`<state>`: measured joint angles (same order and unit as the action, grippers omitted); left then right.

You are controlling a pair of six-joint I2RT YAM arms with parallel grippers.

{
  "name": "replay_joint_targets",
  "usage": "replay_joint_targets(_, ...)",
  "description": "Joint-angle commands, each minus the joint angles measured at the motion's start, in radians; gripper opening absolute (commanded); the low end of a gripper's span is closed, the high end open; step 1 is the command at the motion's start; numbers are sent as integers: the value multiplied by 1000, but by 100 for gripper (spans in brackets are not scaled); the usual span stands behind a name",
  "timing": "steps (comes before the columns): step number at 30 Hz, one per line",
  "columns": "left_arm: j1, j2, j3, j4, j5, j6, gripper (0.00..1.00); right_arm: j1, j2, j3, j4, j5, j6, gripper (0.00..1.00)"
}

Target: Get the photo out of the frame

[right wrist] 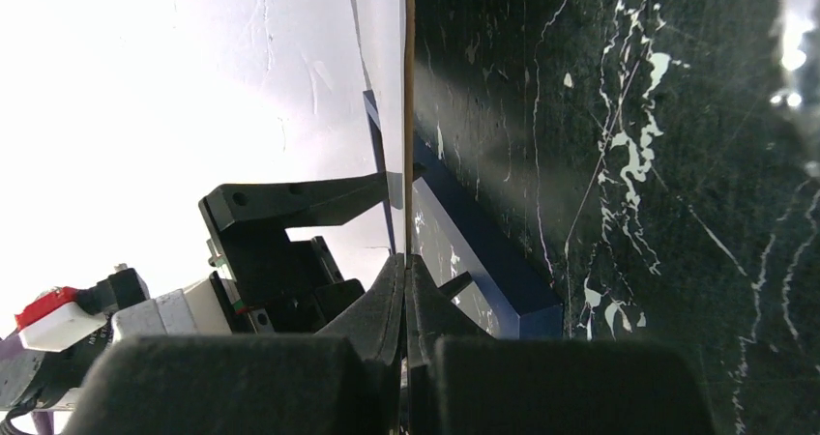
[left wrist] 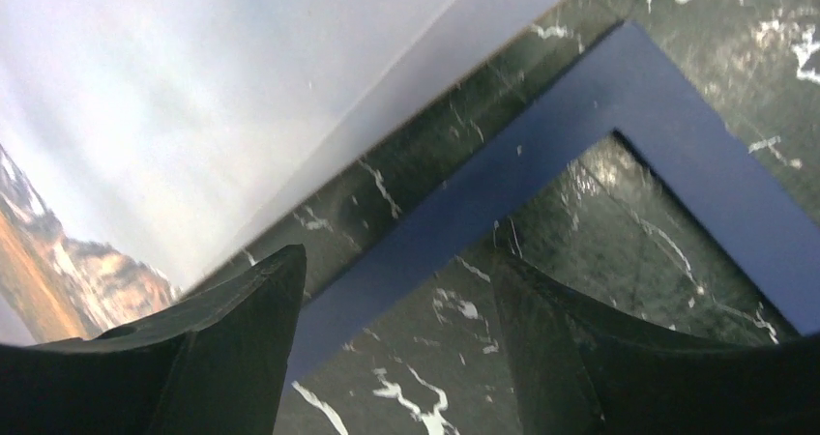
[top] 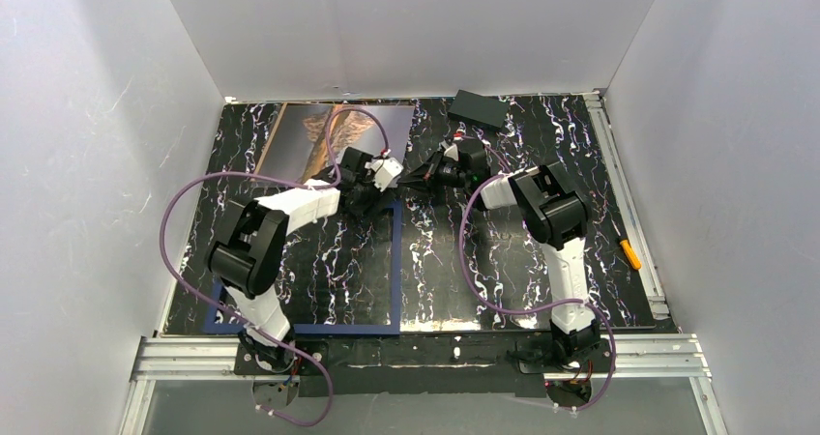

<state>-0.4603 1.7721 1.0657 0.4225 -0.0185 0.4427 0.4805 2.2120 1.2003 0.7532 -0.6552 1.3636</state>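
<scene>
The photo (top: 324,133) lies at the back left, mountain side up, with its right edge raised. My right gripper (top: 422,176) is shut on that edge; in the right wrist view the thin board edge (right wrist: 408,145) runs between the closed fingers (right wrist: 387,304). The navy frame (top: 396,261) lies flat on the dark marbled table, apart from the photo and nearer to me. My left gripper (top: 363,199) is open just above the frame's far bar. In the left wrist view its fingers (left wrist: 242,338) straddle the blue bar (left wrist: 580,116), beside the photo (left wrist: 145,116).
A small black block (top: 479,109) lies at the back of the table, right of the photo. A small orange and yellow item (top: 629,253) lies near the right edge. White walls enclose the table on three sides. The two grippers are close together.
</scene>
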Motion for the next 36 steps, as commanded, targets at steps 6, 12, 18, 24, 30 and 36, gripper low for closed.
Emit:
replay_joint_targets(6, 6, -256, -2, -268, -53, -351, 87, 8, -52, 36, 16, -36, -4, 1)
replay_joint_targets(12, 92, -295, 97, -554, -26, -897, 98, 9, -65, 26, 13, -38, -11, 1)
replay_joint_targets(18, 293, -329, -58, -318, 267, -1497, 98, 9, -74, 28, 12, -34, -11, 1)
replay_joint_targets(24, 345, -273, -226, 73, 236, -1900, 96, 8, -87, 26, 3, -29, -19, 1)
replay_joint_targets(30, 348, -144, -277, 343, 146, -2134, 90, 10, -87, 25, 1, -30, -22, 1)
replay_joint_targets(36, 347, -27, -271, 497, 117, -2209, 84, 13, -84, 34, -2, -29, -23, 1)
